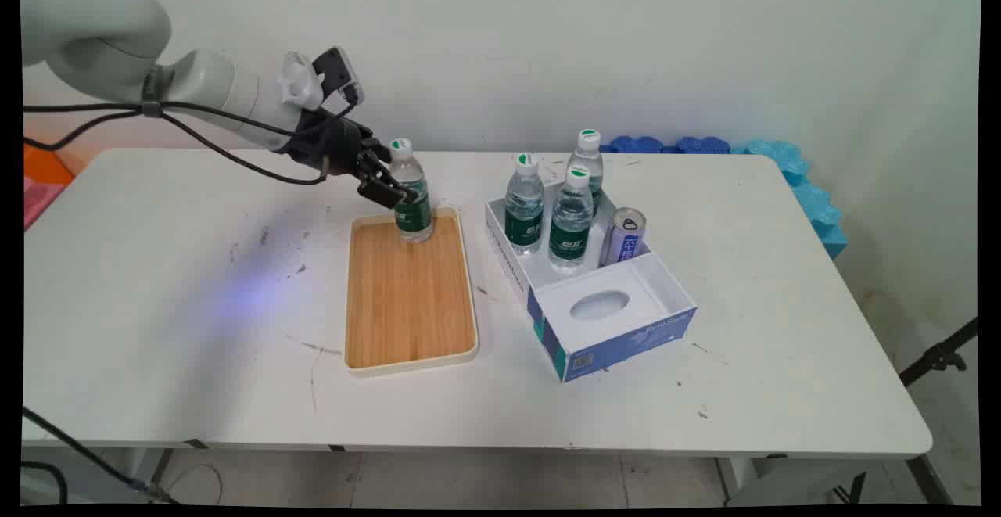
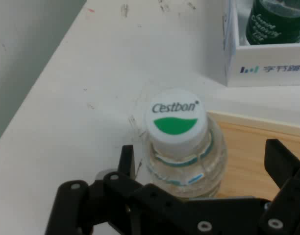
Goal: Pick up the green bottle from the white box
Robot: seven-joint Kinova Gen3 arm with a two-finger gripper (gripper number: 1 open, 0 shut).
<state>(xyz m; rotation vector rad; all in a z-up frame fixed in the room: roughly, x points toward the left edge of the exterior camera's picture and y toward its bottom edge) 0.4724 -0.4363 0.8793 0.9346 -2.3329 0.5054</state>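
A clear water bottle (image 1: 413,204) with a green label and a white Cestbon cap (image 2: 175,120) stands upright at the far end of a wooden tray (image 1: 407,298). My gripper (image 1: 403,192) reaches in from the left and straddles the bottle below its neck. In the hand view the gripper (image 2: 204,159) is open. Its left finger (image 2: 126,159) sits close to the bottle's side, and the right finger (image 2: 282,164) stands clear of it with tray wood (image 2: 248,147) showing between them.
Right of the tray is a white and blue box (image 1: 610,321) holding three more water bottles (image 1: 571,220) and a can (image 1: 623,235). Its wall (image 2: 267,63) shows in the hand view. Blue foam pieces (image 1: 704,144) line the far right edge.
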